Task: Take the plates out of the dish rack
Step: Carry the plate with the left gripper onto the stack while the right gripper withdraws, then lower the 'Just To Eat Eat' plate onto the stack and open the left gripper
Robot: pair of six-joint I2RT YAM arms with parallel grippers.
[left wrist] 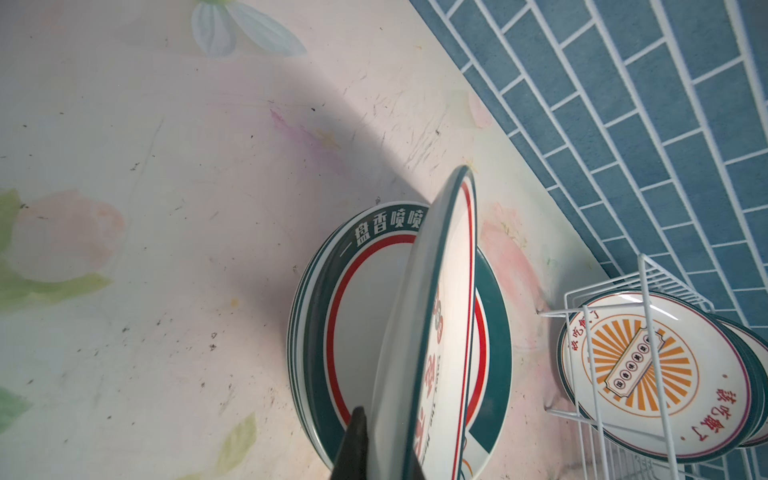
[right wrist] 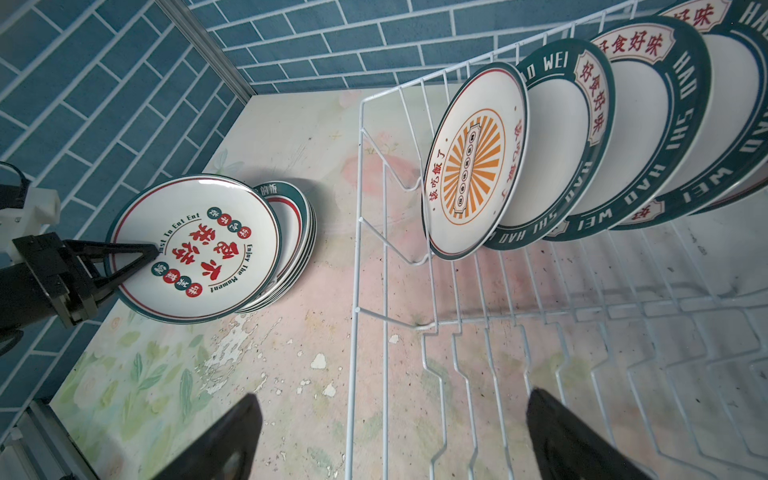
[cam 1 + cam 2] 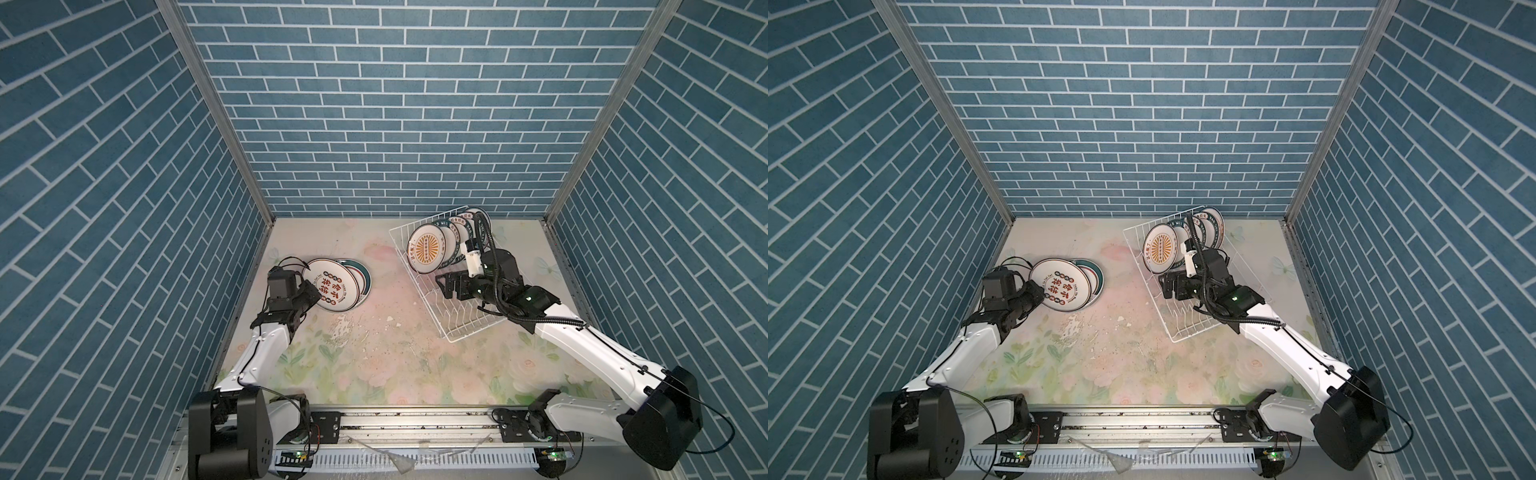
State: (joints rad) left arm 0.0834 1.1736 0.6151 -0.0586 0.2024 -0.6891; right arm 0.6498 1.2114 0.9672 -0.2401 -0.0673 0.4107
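— Where are the plates?
— Several glossy round ones stand on edge at the far end of the white wire dish rack, far right. Others lie in a stack on the left.
— And the arms?
— The left arm stretches forward. The left gripper pinches the rim of a tilted plate over that stack. The right gripper hovers over the rack's bare near half, jaws wide, holding nothing.

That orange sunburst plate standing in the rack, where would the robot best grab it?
The sunburst plate stands on edge in the dish rack, face clear, other plates close behind: probably pinch its top rim from above.
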